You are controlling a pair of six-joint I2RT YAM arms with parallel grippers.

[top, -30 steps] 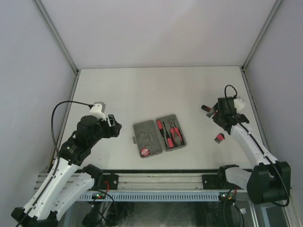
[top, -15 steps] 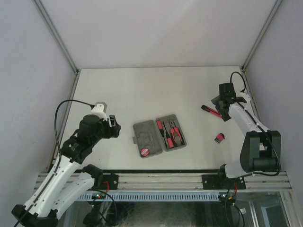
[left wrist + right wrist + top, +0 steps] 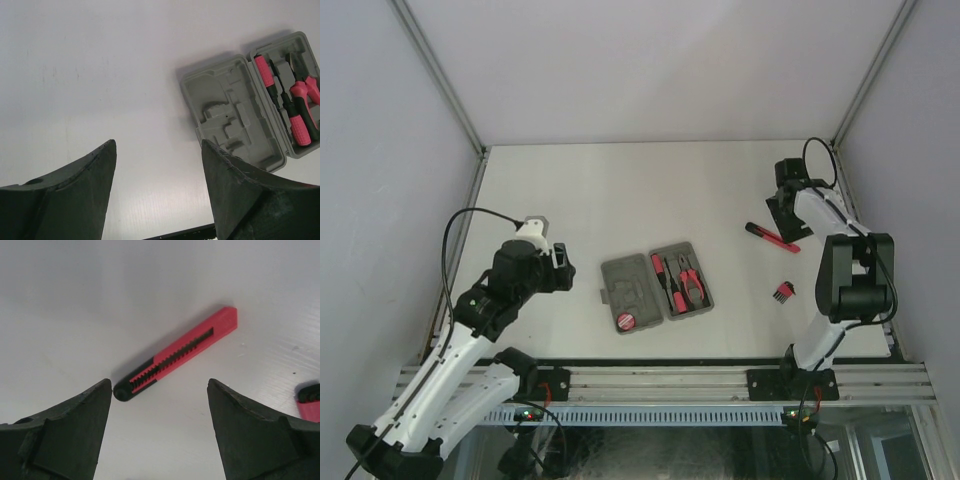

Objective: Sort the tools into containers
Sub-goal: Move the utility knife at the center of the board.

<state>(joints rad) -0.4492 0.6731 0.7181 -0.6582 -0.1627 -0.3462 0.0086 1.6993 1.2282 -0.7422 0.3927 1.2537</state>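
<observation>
Near the front of the white counter (image 3: 620,190), an open grey case (image 3: 620,285) holds two screwdrivers (image 3: 658,267) and pliers (image 3: 692,285) in its right half. A comb-like piece (image 3: 781,292) lies well to the right. The left pincer (image 3: 158,143) hovers released beside the case. Farther back, the right pincer (image 3: 158,382), also released, hangs over a slim red-black stick tool (image 3: 175,354).

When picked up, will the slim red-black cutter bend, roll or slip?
The cutter looks straight and hard, so probably stiff. It lies flat on the table, so rolling seems unlikely. Its smooth plastic may slip.
</observation>
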